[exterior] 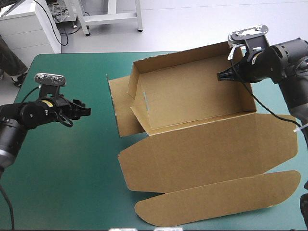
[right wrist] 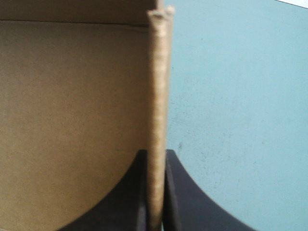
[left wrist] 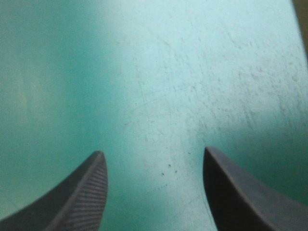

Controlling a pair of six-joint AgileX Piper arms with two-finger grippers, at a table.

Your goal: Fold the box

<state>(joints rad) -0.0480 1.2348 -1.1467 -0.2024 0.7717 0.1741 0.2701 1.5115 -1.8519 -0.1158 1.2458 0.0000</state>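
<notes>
The brown box (exterior: 192, 96) stands right of the table's middle as an open tray, with its far wall and right wall raised. Its lid (exterior: 207, 154) lies flat toward the front, ending in a rounded flap (exterior: 216, 199). At the box's left end a flap (exterior: 121, 110) lies outward on the cover. My right gripper (exterior: 222, 75) is at the far right corner, shut on the box's right wall (right wrist: 159, 96); one black finger is inside the tray and one outside (right wrist: 156, 192). My left gripper (exterior: 86, 111) hovers left of the box, open (left wrist: 154, 168), with only cover between its fingers.
Bare teal-green cover (exterior: 67, 168) stretches across the left and front left of the table. In the left wrist view a thin sliver of brown board (left wrist: 302, 19) shows far ahead of the gripper.
</notes>
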